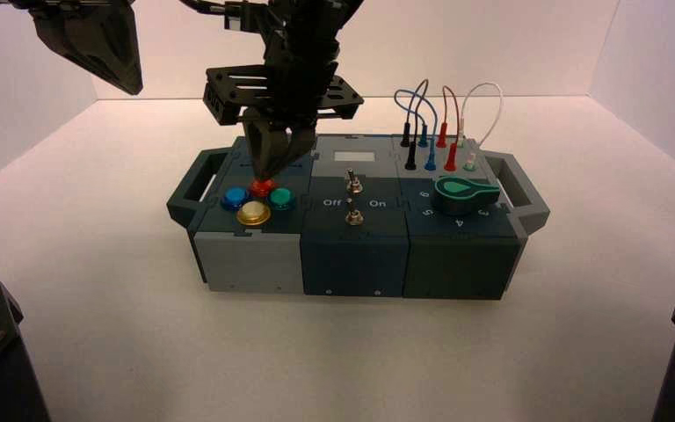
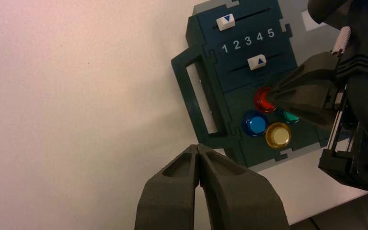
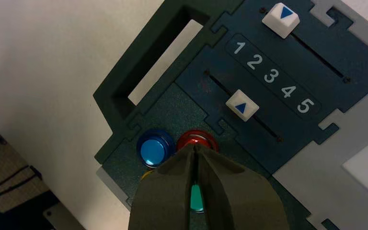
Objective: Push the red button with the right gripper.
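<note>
Right claw [image 3: 195,149] (fingers pressed together) tip touches red button [image 3: 194,139].

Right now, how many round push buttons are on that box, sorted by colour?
Red button: 1, with the right gripper on it
Blue button: 1
Green button: 1
Yellow button: 1
Total: 4

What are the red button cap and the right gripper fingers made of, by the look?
Red button: likely translucent glossy plastic; its dome catches highlights, and a shiny, perhaps metallic, ring rims it. Right gripper, tips shut at the button: its fingers look like matte dark plastic, possibly 3D-printed, with a faintly grainy surface and no shine. Left gripper looks the same.
</note>
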Tool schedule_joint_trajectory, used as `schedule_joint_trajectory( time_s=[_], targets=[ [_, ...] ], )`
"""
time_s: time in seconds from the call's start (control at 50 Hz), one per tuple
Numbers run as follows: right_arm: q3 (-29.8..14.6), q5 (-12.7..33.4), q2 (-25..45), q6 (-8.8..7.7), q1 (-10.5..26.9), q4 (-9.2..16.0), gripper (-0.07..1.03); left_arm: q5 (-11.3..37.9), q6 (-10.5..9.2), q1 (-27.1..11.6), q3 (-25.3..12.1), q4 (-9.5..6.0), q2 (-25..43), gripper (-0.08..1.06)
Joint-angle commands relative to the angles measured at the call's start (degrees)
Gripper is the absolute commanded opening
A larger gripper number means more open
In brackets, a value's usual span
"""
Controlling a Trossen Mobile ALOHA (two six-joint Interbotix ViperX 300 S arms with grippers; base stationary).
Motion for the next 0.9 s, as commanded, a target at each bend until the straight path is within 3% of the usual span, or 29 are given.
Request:
schedule_joint_trajectory(
  time_s=[0.02,0.32,0.9],
  targets=[
    [-1.8,0.7,-3.5,0.44,-0.3,0.0,-0.02,-0.5,0.35,-0.1,-0.7,0.09,-0.4,-0.03],
    [-2.8,1.3,-6.1,0.97,-0.4,-0.2,-0.02,-0.8,0.44,-0.1,-0.7,0.09,-0.5,-0.03],
    [-1.9,1.5,-0.4,1.05,-0.1,0.0,-0.02,-1.2,0.53,-0.1,-0.5,0.09,-0.5,-0.03]
  ],
)
